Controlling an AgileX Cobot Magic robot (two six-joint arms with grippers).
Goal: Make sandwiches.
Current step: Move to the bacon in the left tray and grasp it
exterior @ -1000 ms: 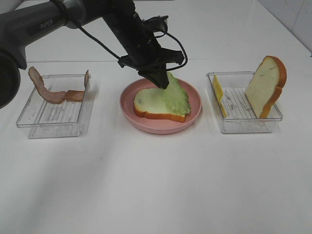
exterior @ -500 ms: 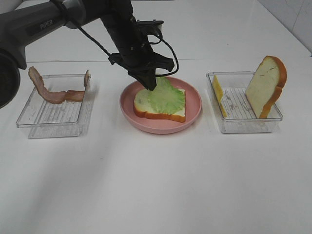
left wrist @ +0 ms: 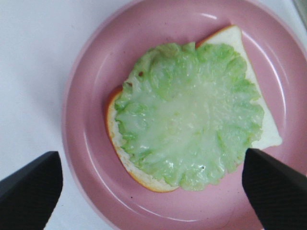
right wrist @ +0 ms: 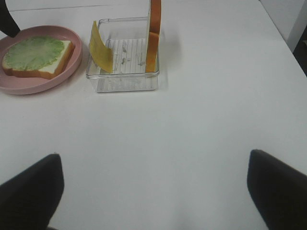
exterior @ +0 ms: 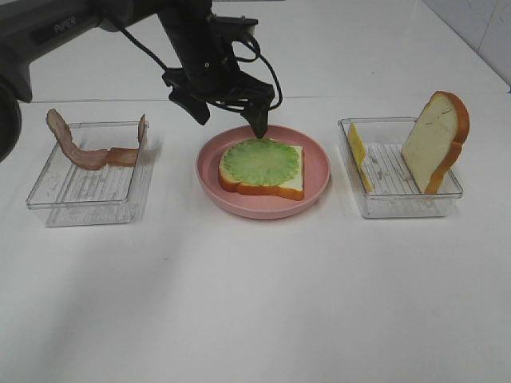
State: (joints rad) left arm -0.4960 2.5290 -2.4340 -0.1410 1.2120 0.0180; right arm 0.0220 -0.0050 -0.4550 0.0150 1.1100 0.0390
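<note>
One tray [exterior: 56,195] at the left held bacon strips [exterior: 88,153]. Your left hand [exterior: 227,118] hung wide and empty above the pink plate [exterior: 319,171], where the lettuce leaf [exterior: 261,161] lay flat on a bread slice [exterior: 291,185]. The right tray [exterior: 399,206] held the cheese slice [exterior: 356,155] and a leaning second bread slice [exterior: 435,140]. Your right hand [right wrist: 153,191] gaped empty over the desk [right wrist: 192,120].

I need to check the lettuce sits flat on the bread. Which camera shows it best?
The left wrist view: the lettuce leaf fills the frame from directly above, spread flat over the bread slice. The exterior high view shows it smaller and at a slant; the right wrist view, small and far off.
</note>
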